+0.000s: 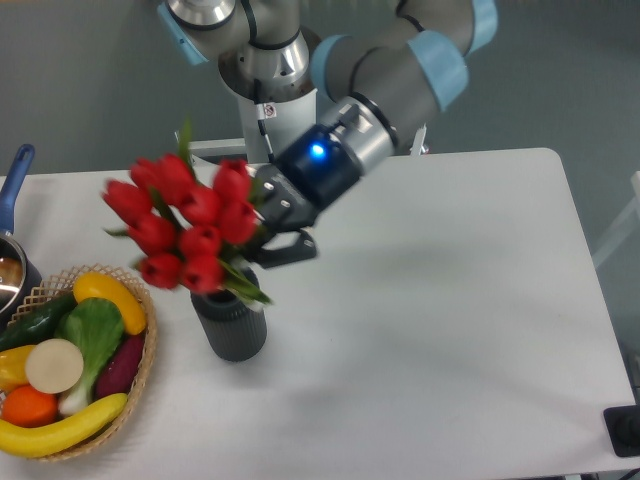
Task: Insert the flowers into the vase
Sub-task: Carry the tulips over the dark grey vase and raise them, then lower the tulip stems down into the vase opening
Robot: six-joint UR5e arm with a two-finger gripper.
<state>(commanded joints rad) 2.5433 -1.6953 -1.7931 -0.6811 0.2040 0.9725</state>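
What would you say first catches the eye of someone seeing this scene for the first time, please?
The flowers, a bright red bunch of tulips, stand out at once, held in the air by the gripper just above the dark vase left of the table's middle. Next comes the wicker basket of colourful fruit and vegetables at the table's left edge.

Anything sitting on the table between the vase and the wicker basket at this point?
No. In the camera view the strip of white table between the vase and the wicker basket is bare; the flowers only hang above it, held by the gripper.
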